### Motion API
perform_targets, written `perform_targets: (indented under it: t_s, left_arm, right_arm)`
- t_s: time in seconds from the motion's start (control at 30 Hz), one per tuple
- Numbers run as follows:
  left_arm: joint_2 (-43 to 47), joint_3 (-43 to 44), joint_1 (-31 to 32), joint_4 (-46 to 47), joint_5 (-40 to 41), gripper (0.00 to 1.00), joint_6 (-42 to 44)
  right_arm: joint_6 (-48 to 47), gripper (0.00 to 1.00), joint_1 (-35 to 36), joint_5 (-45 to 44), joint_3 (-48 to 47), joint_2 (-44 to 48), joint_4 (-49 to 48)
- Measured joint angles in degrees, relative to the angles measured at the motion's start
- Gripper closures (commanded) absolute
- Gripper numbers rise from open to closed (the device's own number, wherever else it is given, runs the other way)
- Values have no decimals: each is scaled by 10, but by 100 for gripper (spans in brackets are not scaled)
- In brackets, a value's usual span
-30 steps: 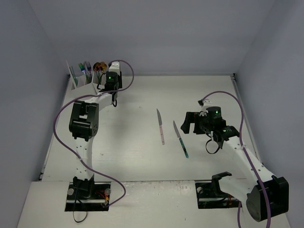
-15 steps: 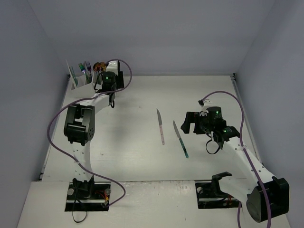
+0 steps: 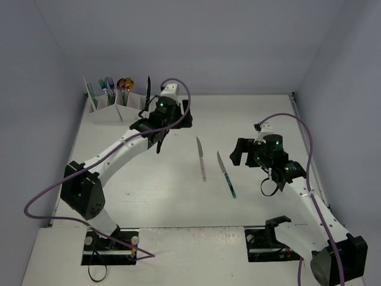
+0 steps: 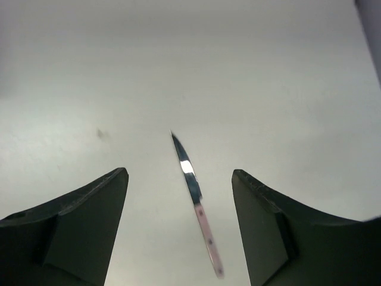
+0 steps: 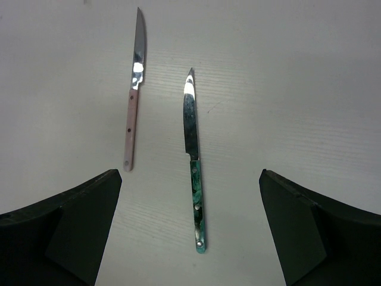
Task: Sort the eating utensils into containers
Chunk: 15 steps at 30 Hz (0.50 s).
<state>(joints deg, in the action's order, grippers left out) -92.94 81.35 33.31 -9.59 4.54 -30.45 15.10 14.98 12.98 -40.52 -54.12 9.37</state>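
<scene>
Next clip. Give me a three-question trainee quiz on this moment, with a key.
1. True or false: the pink-handled knife and the teal-handled knife lie apart on the table.
2. Which knife is nearer the right arm's jaws? A pink-handled; B teal-handled.
3. Fill in: the black knife stands in the white ___.
Key: 1 true; 2 B; 3 rack.
</scene>
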Motion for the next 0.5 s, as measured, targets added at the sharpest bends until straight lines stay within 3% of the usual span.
perform_targets:
  t_s: [0.2, 0.5]
  left_arm:
    - [-47, -8, 80, -106, -3, 33, -81]
    - [-189, 31, 124, -177, -6, 34, -144]
  right_arm:
    - [12, 0, 0, -6, -6, 45, 9]
    - [20, 0, 0, -8, -6, 92, 33]
